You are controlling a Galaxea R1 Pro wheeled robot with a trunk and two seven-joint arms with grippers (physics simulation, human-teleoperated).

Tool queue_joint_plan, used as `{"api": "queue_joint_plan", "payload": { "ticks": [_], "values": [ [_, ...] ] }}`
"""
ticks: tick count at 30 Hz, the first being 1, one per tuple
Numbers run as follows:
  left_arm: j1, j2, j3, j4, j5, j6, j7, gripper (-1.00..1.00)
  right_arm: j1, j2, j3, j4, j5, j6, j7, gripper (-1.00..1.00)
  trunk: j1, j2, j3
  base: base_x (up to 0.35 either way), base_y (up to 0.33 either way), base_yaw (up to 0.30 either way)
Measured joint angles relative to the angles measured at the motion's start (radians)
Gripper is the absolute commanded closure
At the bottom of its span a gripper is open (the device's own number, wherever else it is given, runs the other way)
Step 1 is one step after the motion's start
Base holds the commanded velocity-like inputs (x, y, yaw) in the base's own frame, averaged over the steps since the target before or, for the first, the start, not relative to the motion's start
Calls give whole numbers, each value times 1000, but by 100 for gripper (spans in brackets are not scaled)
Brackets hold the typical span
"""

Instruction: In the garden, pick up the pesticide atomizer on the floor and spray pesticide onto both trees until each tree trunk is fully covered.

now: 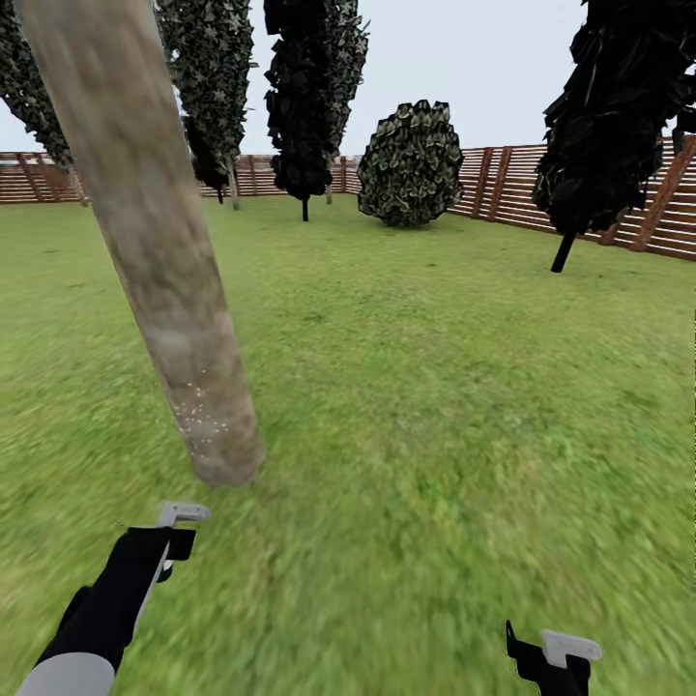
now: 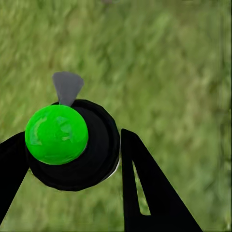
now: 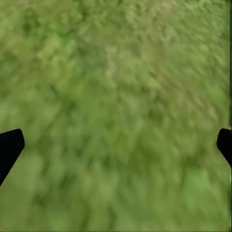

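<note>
Green-capped black atomizer (image 2: 72,145) between black fingers (image 2: 150,193), seemingly gripped, above grass (image 2: 169,63).

The trunk (image 1: 164,280) rises from the grass (image 1: 435,406) at front left; behind it stand trees (image 1: 309,97) and a bush (image 1: 411,164) — the fence (image 1: 503,179) runs behind them.

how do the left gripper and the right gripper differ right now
The left gripper is shut on the pesticide atomizer, a black body with a green cap and grey nozzle; the right gripper holds nothing.
The left gripper's fingers sit close against the atomizer; the right gripper's fingers stand wide apart.
The left gripper is nearer the tree trunk; the right gripper is further off.
Both are over grass.
</note>
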Motion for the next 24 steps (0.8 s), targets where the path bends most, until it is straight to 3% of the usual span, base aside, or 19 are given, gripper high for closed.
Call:
{"api": "queue_joint_plan", "payload": {
  "ticks": [4, 9, 16, 24],
  "values": [
    [0, -19, 1, 9, -12, -8, 16, 100, 0, 0, 1, 0, 0, 0, 0, -100, 0, 0, 0, 142, -266, 0],
    [-1, -22, 4, 10, -14, -9, 78, 100, 0, 0, 1, 0, 0, 0, 0, -100, 0, 0, 0, 210, -217, 0],
    [-1, -24, 5, 9, -9, -8, 80, 100, 0, 0, 1, 0, 0, 0, 0, -100, 0, 0, 0, 253, -180, 1],
    [0, -25, 5, 6, -10, -7, 83, 100, 0, 1, 1, 0, 0, 0, 0, -100, 0, 0, 0, 257, -178, 222]
  ]
}}
